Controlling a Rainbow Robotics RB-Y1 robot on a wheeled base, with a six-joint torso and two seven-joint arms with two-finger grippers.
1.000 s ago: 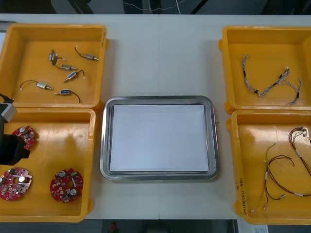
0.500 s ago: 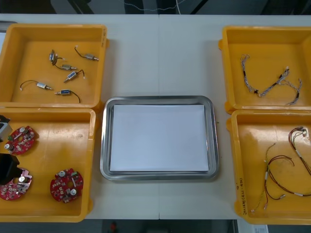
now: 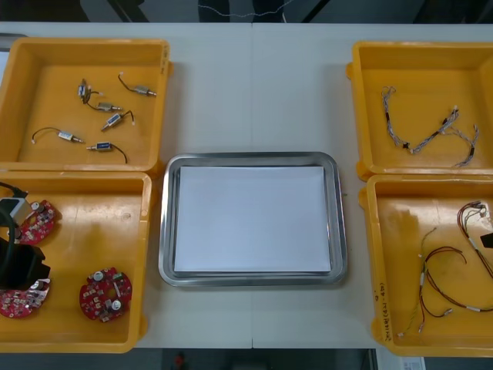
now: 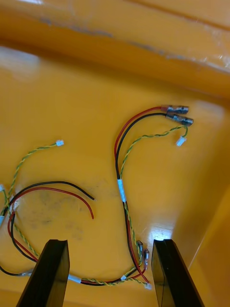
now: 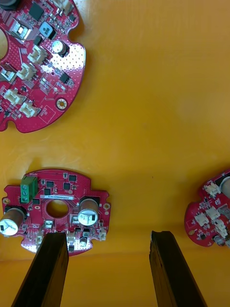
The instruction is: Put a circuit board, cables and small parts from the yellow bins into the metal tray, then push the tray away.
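The left pincer (image 5: 111, 271), fingers apart, hangs over round red circuit boards (image 5: 56, 215) in the near left yellow bin (image 3: 92, 231). The right pincer (image 4: 109, 276), likewise spread, hovers above red and yellow cables (image 4: 120, 188) in the near right bin (image 3: 400, 254). The white-lined metal tray (image 3: 164, 223) sits mid-desk (image 3: 254, 92), between the bins.

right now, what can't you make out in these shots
Front view: the left end effector, open over the near left bin, hides part of a circuit board.
Front view: the right end effector, open over cables, is mostly past the edge.
Small metal parts: kind too small to tell.
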